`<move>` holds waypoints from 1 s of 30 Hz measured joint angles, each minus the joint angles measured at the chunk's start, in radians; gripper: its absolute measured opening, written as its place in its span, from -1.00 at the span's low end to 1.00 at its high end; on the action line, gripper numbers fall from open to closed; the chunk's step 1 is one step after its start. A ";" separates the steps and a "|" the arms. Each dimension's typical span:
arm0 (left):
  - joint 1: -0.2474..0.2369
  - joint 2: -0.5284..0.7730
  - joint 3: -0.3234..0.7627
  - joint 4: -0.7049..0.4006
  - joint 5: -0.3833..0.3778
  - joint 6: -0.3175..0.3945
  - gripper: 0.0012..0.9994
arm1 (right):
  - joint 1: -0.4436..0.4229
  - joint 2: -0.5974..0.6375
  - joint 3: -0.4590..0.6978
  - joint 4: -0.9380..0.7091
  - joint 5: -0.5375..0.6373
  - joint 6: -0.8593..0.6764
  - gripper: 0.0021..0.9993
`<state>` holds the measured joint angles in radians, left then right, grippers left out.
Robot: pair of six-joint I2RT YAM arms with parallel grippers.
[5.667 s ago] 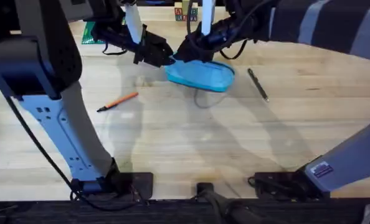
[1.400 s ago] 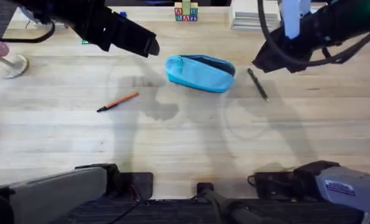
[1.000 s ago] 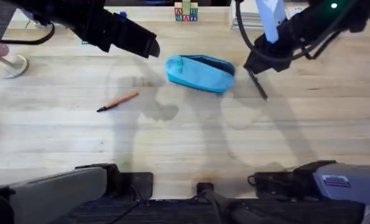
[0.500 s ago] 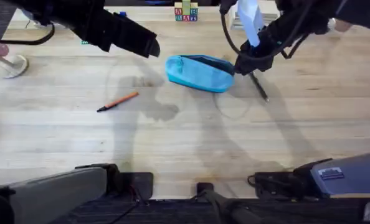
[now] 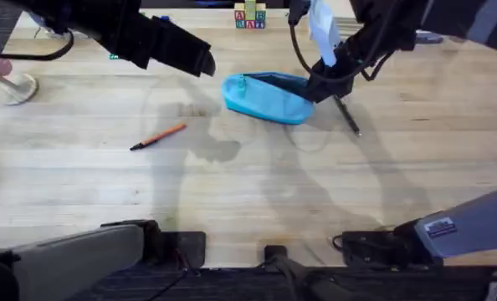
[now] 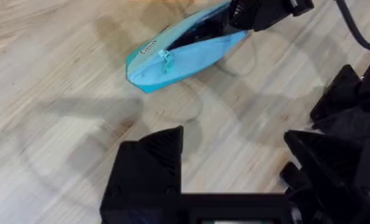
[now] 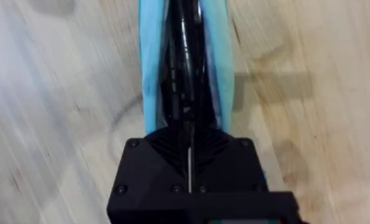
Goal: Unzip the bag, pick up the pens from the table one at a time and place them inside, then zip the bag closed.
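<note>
- Light blue soft fabric pencil pouch point(image 5: 267, 99), elongated oval, zipper open along its length showing dark lining; lies toward the far edge of the table, about mid-width. Judged light and floppy, likely to slide or fold when pushed; best held at an end seam or by the small teal zipper pull point(image 6: 166, 57).
- Thin black pen point(image 5: 346, 114): on the table just beside the pouch's right end, apart from it. Judged light, stiff, smooth, prone to roll; grip across mid-barrel.
- Thin orange pen with dark tip point(image 5: 158, 136): on bare wood, well apart from the pouch, toward the left edge. Same handling.
- Right gripper point(image 5: 319, 87): at the pouch's right end, over the open slot; in the right wrist view its black fingers point(image 7: 166, 152) are pressed together with no gap, empty, the pouch mouth point(image 7: 184, 50) directly ahead.
- Left gripper point(image 5: 200, 62): raised near the far edge, left of the pouch; fingers point(image 6: 149, 165) spread apart, holding nothing.
- Large light wood-grain tabletop of pale planks point(image 5: 248, 201): flat, smooth, judged low in friction.
- Room: small lettered blocks point(image 5: 250, 17) at the far edge.
</note>
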<state>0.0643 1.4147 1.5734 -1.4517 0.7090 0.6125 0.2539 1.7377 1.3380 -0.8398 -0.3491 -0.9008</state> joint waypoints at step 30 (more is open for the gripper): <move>0.000 0.000 0.000 0.000 -0.001 0.000 0.99 | -0.002 0.068 0.000 0.026 -0.075 -0.005 0.99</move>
<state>0.0643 1.4147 1.5734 -1.4517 0.7077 0.6125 0.2523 1.8057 1.3380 -0.8139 -0.4244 -0.9060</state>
